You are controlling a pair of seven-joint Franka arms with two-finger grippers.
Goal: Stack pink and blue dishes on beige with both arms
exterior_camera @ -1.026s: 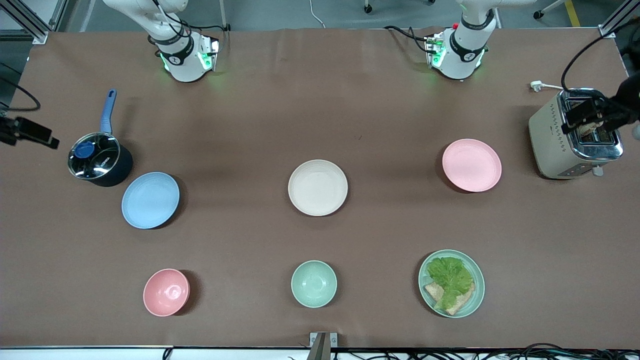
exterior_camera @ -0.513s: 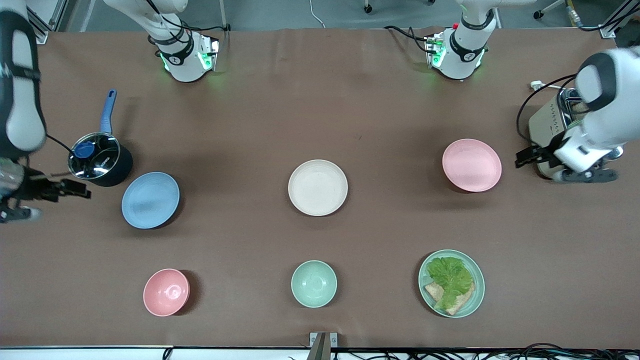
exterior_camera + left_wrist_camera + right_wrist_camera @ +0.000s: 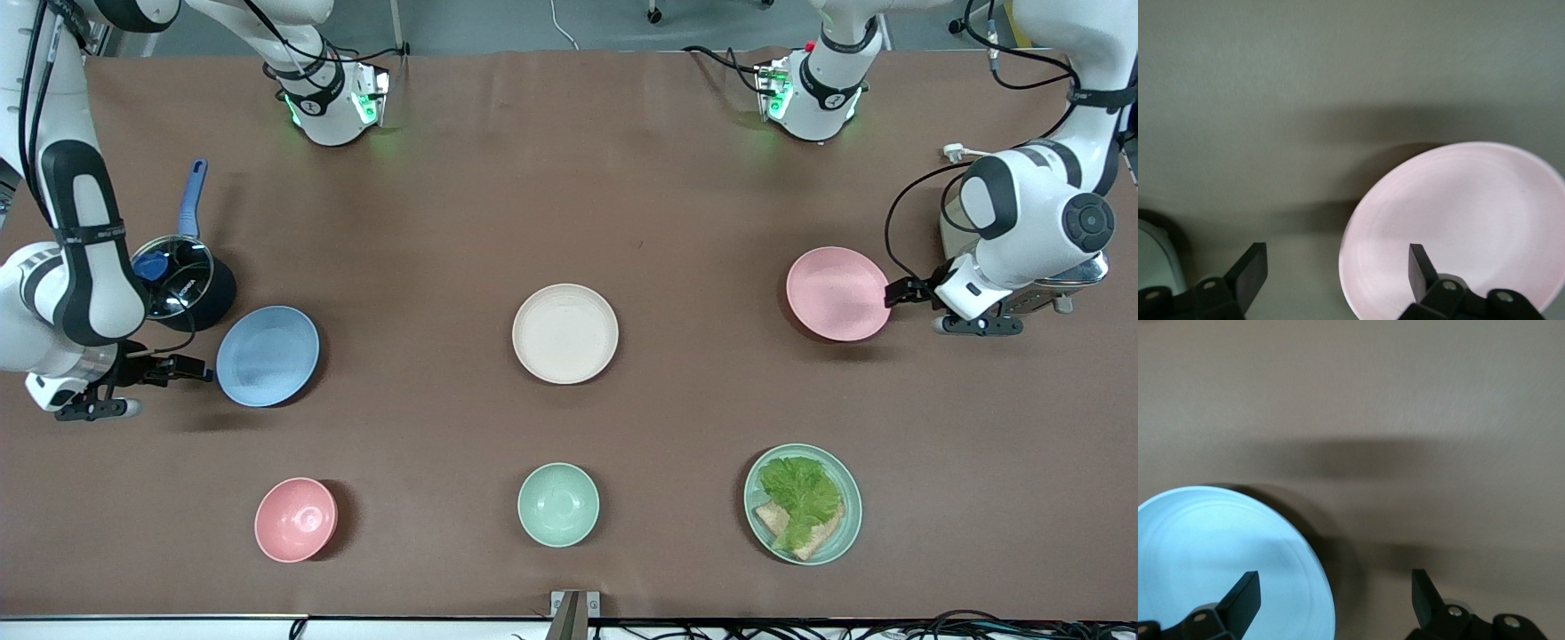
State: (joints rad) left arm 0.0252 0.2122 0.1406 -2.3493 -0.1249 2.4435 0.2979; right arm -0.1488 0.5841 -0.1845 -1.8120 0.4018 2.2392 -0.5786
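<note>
The light blue plate point(image 3: 267, 356) lies toward the right arm's end of the table, the pale pink plate point(image 3: 838, 293) toward the left arm's end, and the cream-beige plate point(image 3: 565, 333) between them. My right gripper point(image 3: 200, 372) is low at the blue plate's outer rim, open. In the right wrist view the blue plate point(image 3: 1218, 560) has its edge between the spread fingers of the right gripper point(image 3: 1335, 593). My left gripper point(image 3: 893, 294) is open at the pink plate's outer rim. The left wrist view shows the pink plate point(image 3: 1458, 227) with its rim inside the left gripper point(image 3: 1337, 267).
A dark saucepan point(image 3: 178, 284) with a blue handle stands beside the blue plate. A toaster point(image 3: 1067, 283) sits mostly hidden under the left arm. Nearer the front camera are a pink bowl point(image 3: 296, 520), a mint bowl point(image 3: 558, 505) and a mint plate point(image 3: 853, 511) with lettuce and bread.
Both arms have swung in from the table's ends and come down, each gripper arriving at the outer rim of its plate. The plates have not moved.
</note>
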